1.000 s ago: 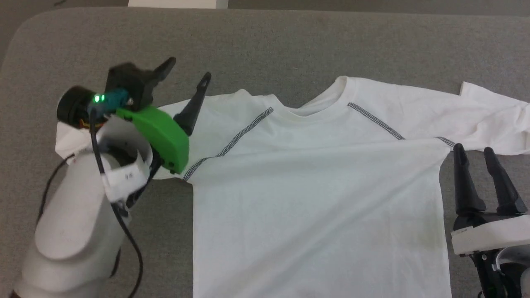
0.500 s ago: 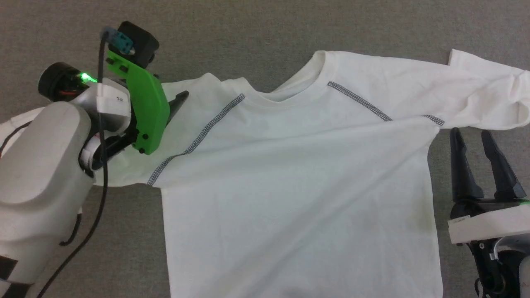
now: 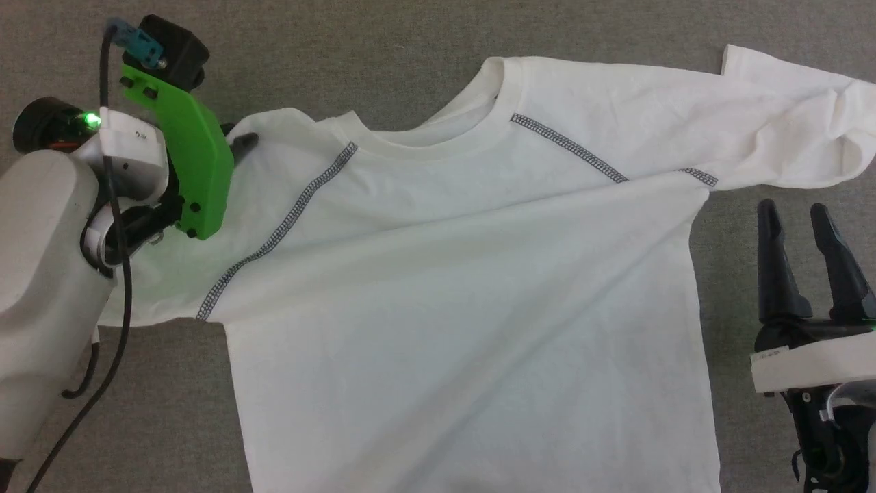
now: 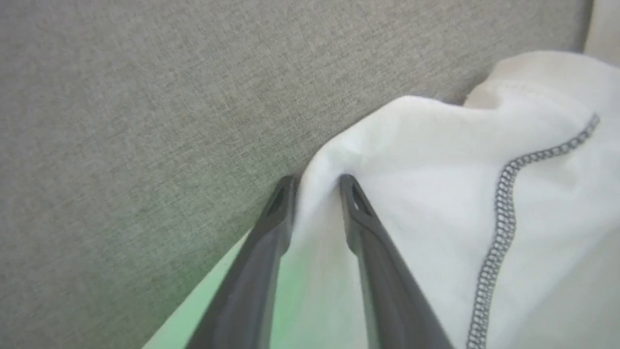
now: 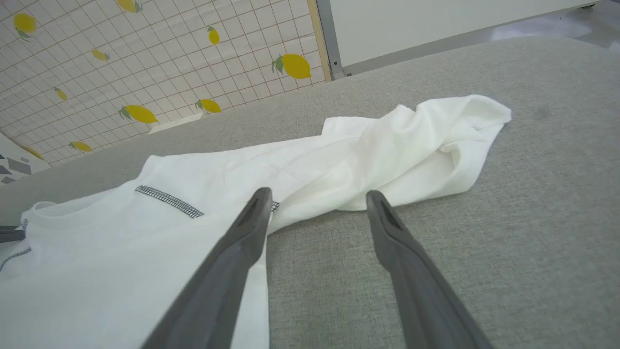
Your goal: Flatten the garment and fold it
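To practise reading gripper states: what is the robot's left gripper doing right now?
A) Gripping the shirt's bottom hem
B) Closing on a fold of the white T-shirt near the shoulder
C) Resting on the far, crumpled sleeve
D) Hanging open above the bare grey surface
B: the left wrist view shows the left gripper closing on a raised ridge of the T-shirt.

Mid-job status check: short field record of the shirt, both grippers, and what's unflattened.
garment: white long-sleeved T-shirt with grey zigzag shoulder seams, spread on grey fabric surface
left gripper: partly open, closing on a fold at the shirt's upper sleeve edge
right gripper: open, empty, beside the shirt's side below the other sleeve
right-side sleeve: rumpled, not flat
fold: not started
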